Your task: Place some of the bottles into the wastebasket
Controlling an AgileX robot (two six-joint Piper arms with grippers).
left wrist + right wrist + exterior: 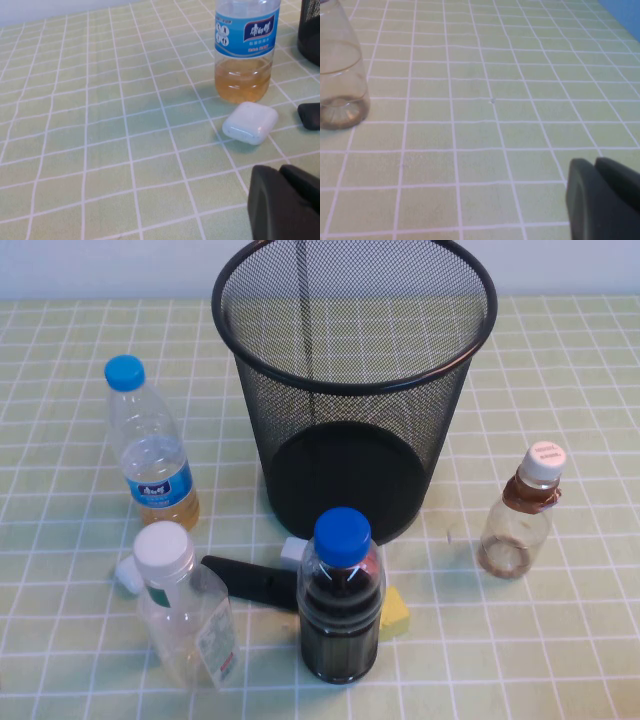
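One wastebasket stands far centre. Four bottles stand upright: a dark-filled bottle near centre, a green-labelled bottle near left, a yellowish-liquid bottle left, a brown-necked bottle right. My left gripper and right gripper hover low; I cannot tell their openings.

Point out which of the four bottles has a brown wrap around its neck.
The small white-capped bottle, standing alone right of the wastebasket. The other three have bare necks and stand left of it.

Soft, even light is falling on the tabletop, shadows are staying faint, and the high view is looking slightly blurred.
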